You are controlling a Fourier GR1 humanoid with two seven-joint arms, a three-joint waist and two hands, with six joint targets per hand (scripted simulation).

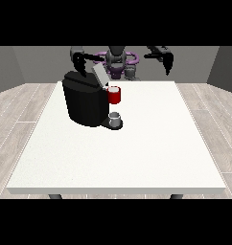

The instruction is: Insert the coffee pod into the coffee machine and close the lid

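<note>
At the view's left, one hand (80, 63) hangs above the back edge of the desk (137, 158), just over the rear top of the machine (84, 103). Its fingers point downward, but whether they are spread or curled cannot be told.

The machine is a black block on the left half of the desk, near the far edge. Its lid (99, 74), a pale grey flap, stands tilted up and open at the top right corner of the body, close beside the hand at the view's left. Just right of the lid's foot, a red thing at the machine (114, 94) sits against the front face. Below it, on the machine's low base, stands a small grey thing (115, 117); it cannot be told for the pod. It lies well below and to the right of the hand at the view's left, apart from it.

At the view's right, the other hand (168, 61) hangs in the air beyond the far desk edge, well apart from the machine and the grey thing. Its fingers droop downward, relaxed and holding nothing.
</note>
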